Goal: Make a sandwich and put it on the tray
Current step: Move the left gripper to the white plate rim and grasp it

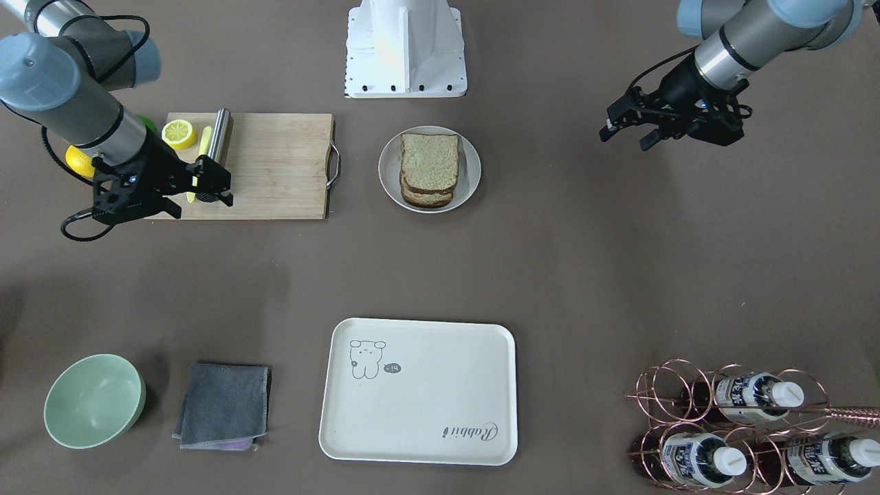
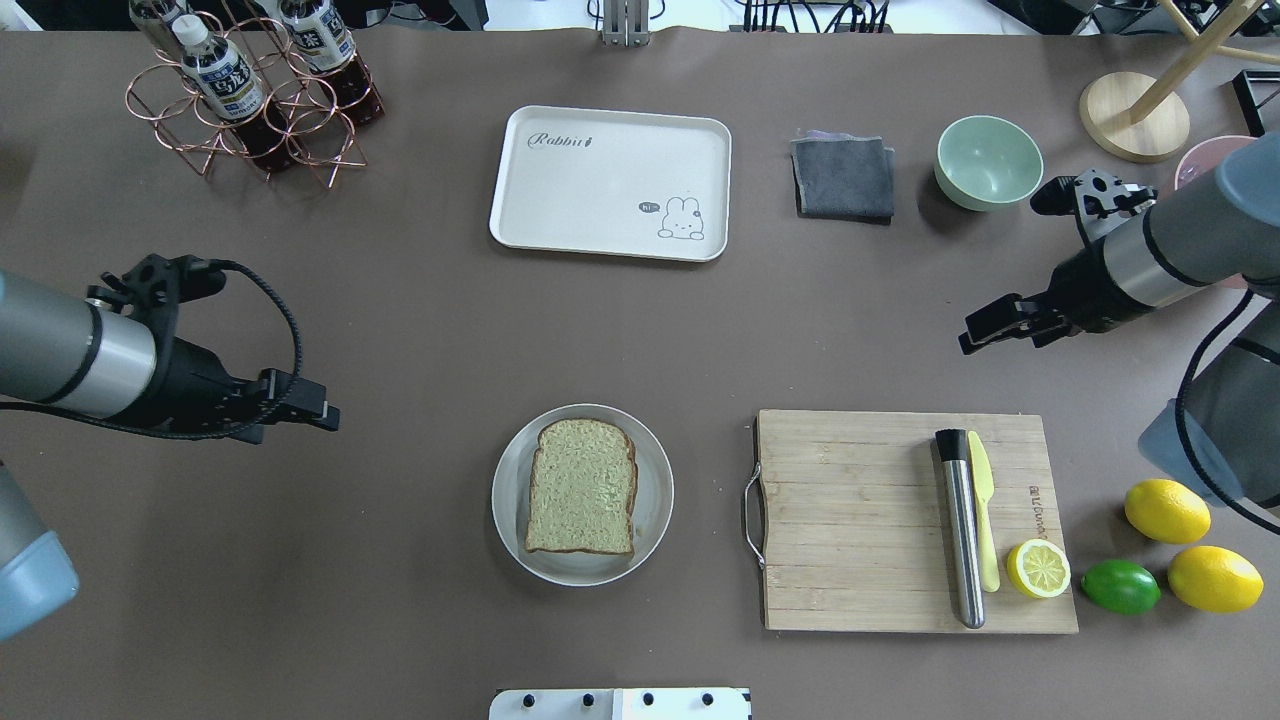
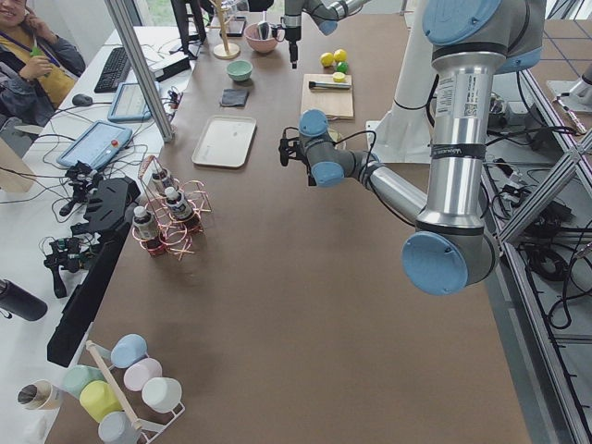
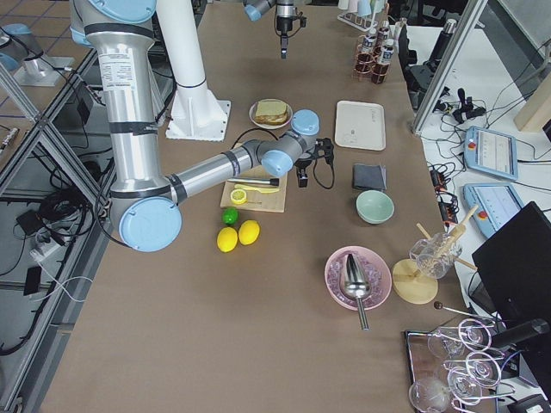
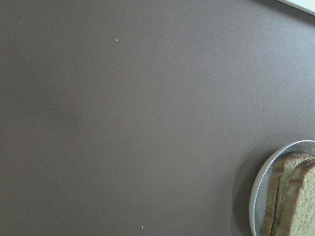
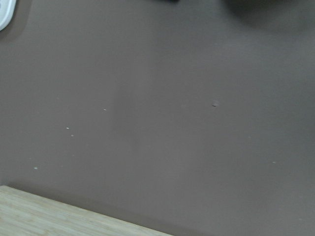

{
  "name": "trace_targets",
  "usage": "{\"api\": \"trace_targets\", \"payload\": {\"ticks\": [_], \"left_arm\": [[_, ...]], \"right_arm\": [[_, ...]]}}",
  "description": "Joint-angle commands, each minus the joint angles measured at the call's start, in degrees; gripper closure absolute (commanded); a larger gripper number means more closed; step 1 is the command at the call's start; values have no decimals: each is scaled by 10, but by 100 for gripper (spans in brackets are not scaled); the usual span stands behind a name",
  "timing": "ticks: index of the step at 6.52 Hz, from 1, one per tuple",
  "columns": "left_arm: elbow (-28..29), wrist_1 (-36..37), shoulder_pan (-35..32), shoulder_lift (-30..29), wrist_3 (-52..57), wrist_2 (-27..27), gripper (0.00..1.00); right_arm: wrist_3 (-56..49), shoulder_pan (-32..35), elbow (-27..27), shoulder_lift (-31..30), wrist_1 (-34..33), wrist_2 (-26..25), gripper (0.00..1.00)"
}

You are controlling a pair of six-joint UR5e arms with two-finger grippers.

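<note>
Two tan speckled bread slices (image 1: 430, 165) lie stacked on a round white plate (image 1: 389, 180) at the table's middle; they also show in the overhead view (image 2: 582, 487) and at the left wrist view's lower right (image 5: 293, 196). No egg is in view. The cream-white tray (image 1: 418, 405) with the "Rabbit" script lies bare on the operators' side (image 2: 600, 200). My left gripper (image 1: 625, 137) hovers open and empty beside the plate (image 2: 315, 410). My right gripper (image 1: 199, 205) hovers open and empty past the cutting board's far edge (image 2: 985, 335).
A wooden cutting board (image 2: 850, 520) holds a steel rod (image 2: 960, 530), a yellow knife (image 2: 983, 520) and a lemon half (image 2: 1038, 568). Two lemons (image 2: 1166, 510) and a lime (image 2: 1120, 586) lie beside it. A green bowl (image 2: 988, 162), a grey cloth (image 2: 843, 177) and a bottle rack (image 2: 250, 100) stand near the tray.
</note>
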Motion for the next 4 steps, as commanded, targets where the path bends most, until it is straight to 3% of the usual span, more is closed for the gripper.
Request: {"api": "trace_targets", "payload": {"ticks": [1,2,4], "left_arm": [[-39,160,82,-87,-32,90,3],[-21,163,156,-120,-77,173,2],[20,162,184,-147,-79,200,3]], "right_arm": [[-63,38,-3,-39,-1,18,1],[-94,58,-1,-61,0,28,1],[-144,100,4,-113,-1,50,1]]}}
